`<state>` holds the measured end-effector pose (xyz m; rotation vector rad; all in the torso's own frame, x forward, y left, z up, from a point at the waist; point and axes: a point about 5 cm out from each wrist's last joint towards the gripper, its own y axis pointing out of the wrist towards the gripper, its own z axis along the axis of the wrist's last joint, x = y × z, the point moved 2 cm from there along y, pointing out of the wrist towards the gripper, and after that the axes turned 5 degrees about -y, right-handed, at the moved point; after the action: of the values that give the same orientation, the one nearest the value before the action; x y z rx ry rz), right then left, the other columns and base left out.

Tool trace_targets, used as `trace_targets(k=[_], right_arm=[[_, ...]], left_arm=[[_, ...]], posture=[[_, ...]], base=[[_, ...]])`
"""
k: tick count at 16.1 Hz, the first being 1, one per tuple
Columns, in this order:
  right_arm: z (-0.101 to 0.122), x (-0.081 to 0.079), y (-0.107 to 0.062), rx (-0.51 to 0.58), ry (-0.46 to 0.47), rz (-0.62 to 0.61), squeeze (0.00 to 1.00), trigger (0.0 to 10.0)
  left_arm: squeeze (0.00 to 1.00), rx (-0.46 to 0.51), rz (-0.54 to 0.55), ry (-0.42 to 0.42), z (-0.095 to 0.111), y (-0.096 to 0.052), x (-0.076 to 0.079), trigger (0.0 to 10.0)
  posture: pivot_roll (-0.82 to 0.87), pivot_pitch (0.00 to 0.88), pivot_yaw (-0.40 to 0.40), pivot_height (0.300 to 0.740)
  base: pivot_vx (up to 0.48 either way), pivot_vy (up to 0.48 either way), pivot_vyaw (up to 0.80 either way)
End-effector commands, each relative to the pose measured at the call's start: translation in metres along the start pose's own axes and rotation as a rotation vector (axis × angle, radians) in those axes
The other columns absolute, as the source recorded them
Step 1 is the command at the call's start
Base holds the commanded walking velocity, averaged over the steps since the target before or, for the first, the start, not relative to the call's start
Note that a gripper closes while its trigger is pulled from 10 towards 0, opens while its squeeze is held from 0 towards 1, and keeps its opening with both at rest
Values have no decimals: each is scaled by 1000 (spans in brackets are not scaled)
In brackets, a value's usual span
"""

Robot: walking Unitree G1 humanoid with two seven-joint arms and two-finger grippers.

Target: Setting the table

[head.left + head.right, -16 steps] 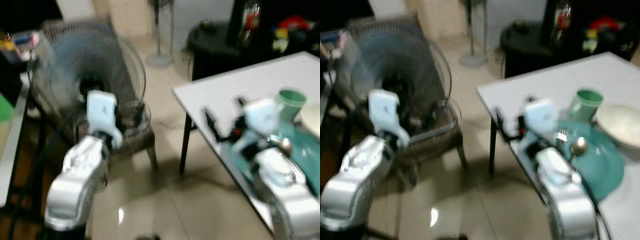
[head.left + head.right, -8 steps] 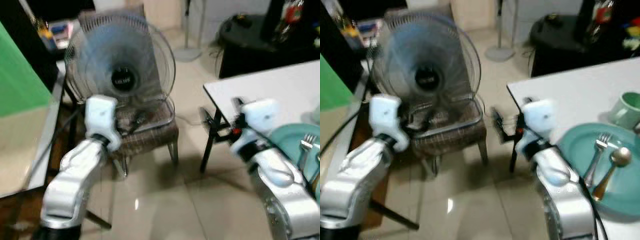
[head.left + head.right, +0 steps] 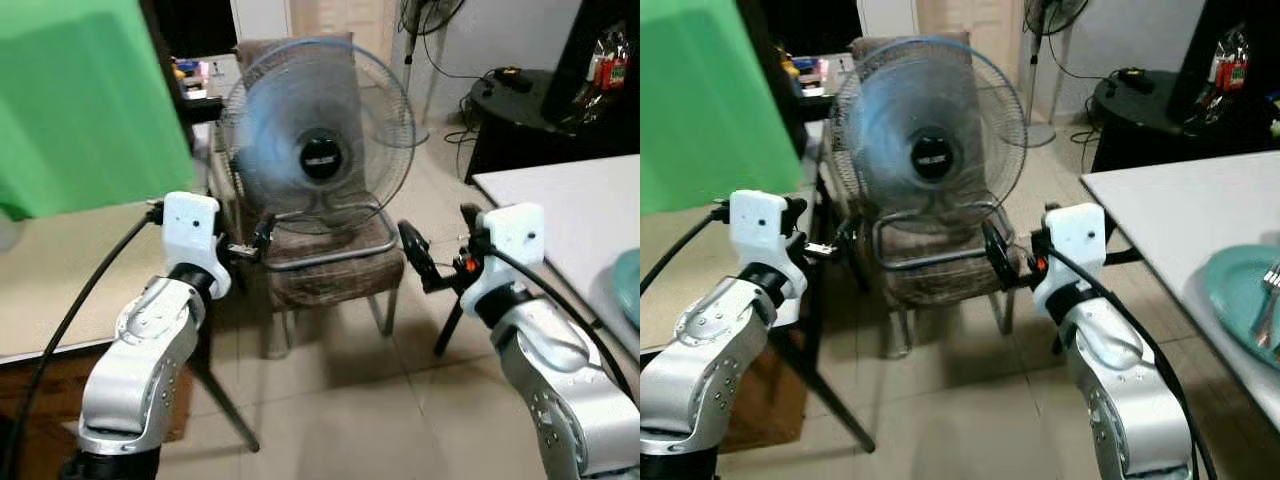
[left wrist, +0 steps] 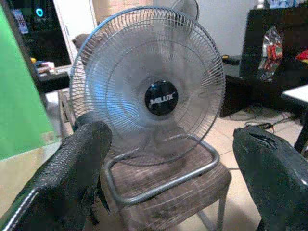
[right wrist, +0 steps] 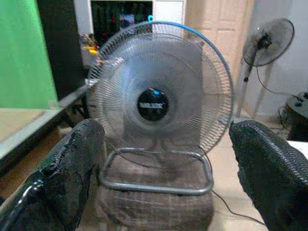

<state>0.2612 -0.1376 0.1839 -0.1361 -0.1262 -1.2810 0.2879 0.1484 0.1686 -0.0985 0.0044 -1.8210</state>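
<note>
A white table (image 3: 1175, 215) stands at the right, with a teal plate (image 3: 1238, 292) near its front edge and a fork (image 3: 1269, 298) lying on the plate. Both arms are raised in front of me, away from the table, and point at a fan on a chair. My left gripper (image 3: 250, 240) is open with nothing between its fingers (image 4: 84, 154). My right gripper (image 3: 440, 240) is open and empty too, left of the table's corner, its fingers (image 5: 79, 149) spread wide.
A running desk fan (image 3: 320, 140) sits on a brown padded chair (image 3: 335, 275) straight ahead. A green board (image 3: 80, 100) and a pale wooden surface (image 3: 60, 270) are at the left. A black round table (image 3: 520, 100) and a standing fan (image 3: 1050, 20) are behind.
The camera has swung to the left: the white table and plate slid to the right edge, and the cup and bowl left the picture. Both grippers stay open and empty.
</note>
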Motion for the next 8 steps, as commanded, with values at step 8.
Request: trace_targets(k=[8], right_arm=[[-11,-2,2,-74,59,-11,0,10000]], left_arm=[[0,1,7,33,3,1,-6,10000]], posture=[[-19,0,113,740]], base=[[0,408,0]])
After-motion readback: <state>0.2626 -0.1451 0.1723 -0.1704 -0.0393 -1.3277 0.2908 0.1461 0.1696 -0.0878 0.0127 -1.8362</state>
